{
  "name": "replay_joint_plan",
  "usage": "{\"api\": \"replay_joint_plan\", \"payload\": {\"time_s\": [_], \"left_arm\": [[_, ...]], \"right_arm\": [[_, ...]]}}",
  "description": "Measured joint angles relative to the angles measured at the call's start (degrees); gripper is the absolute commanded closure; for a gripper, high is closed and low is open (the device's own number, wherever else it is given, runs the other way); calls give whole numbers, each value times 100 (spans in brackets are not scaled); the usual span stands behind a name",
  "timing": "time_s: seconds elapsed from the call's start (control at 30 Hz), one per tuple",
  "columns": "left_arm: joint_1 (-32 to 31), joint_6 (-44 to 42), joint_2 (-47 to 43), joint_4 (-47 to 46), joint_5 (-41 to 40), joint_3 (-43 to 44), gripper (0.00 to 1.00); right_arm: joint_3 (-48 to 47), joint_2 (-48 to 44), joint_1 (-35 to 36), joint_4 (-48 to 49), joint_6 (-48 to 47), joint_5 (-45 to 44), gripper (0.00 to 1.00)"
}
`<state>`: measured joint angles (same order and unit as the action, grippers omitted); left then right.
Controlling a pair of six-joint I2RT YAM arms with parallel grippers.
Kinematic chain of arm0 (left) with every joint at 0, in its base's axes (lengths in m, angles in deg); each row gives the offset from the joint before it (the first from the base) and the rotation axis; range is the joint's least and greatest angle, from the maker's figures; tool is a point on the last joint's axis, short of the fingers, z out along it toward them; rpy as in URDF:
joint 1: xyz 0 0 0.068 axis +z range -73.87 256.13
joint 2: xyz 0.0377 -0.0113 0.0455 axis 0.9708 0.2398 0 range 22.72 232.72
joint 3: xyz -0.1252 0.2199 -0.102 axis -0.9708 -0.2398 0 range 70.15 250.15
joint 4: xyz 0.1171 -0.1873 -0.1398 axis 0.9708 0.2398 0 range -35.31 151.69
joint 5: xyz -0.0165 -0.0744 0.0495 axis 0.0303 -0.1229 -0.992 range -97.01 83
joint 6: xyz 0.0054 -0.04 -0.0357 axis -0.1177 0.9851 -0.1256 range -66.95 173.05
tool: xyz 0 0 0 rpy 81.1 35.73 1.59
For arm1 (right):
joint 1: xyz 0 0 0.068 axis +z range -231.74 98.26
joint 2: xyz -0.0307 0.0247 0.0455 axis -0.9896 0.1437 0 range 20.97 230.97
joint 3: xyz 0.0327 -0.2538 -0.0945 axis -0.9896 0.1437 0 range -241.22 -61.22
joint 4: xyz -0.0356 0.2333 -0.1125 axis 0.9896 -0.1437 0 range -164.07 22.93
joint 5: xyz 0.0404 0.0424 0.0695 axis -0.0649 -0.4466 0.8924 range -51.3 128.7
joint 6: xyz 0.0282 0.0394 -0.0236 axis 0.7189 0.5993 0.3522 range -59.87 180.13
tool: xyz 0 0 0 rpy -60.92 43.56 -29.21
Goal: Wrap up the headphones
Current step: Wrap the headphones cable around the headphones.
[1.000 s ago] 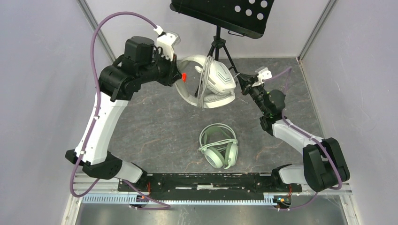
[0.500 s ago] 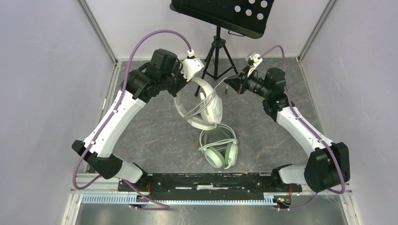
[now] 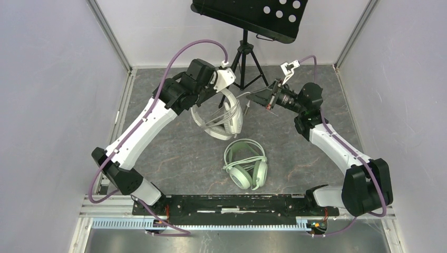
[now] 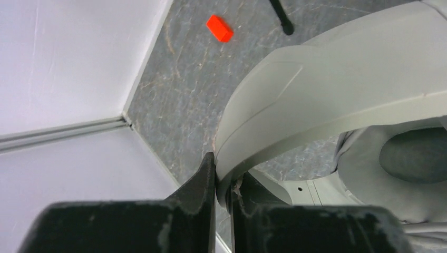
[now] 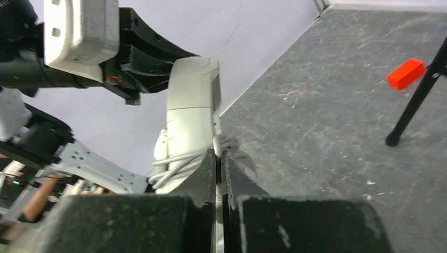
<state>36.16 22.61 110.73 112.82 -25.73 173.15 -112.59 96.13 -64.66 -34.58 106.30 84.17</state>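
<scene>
My left gripper (image 3: 219, 99) holds the white-grey headphones (image 3: 225, 120) in the air by the headband (image 4: 327, 100), its jaws shut on the band's edge (image 4: 224, 176). Several turns of pale cable (image 5: 176, 164) lie round the headset's body (image 5: 192, 113). Just to the right of the headset, my right gripper (image 3: 253, 99) is shut on one strand of that cable (image 5: 217, 142), which runs up between its fingertips. The mint-green headphones (image 3: 245, 164) lie flat on the table in front of both grippers, with their cable bundled across the earcups.
A black tripod (image 3: 243, 58) with a perforated black tray (image 3: 253, 15) stands at the back centre; one leg (image 5: 416, 103) shows close by in the right wrist view. A small red block (image 4: 219, 28) lies on the grey floor. Pale walls close in both sides.
The left arm has carried the white-grey headphones lower and nearer the mint pair, turning them. The right gripper has moved left and turned with the cable. Both stayed shut.
</scene>
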Motion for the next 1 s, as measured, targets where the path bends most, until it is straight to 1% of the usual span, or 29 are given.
{"api": "replay_joint_plan", "payload": {"time_s": [0.17, 0.3, 0.5, 0.67, 0.87, 1.0], "left_arm": [[-74, 35, 173, -114, -505, 0, 98], [-129, 146, 302, -256, -820, 0, 98], [-131, 466, 424, -291, -1191, 2, 98], [-131, 715, 520, -271, -1412, 4, 98], [-114, 960, 702, -109, -1528, 92, 98], [-28, 1032, 723, -94, -1521, 116, 98]], "right_arm": [[216, 7, 17, 485, 1049, -31, 100], [256, 131, 63, 870, 1716, -166, 100], [284, 293, 302, 1016, 2013, -721, 100], [400, 555, 393, 1550, 2465, -1099, 100], [496, 765, 417, 1827, 2791, -1298, 100], [498, 999, 431, 2256, 3193, -1274, 100]]}}
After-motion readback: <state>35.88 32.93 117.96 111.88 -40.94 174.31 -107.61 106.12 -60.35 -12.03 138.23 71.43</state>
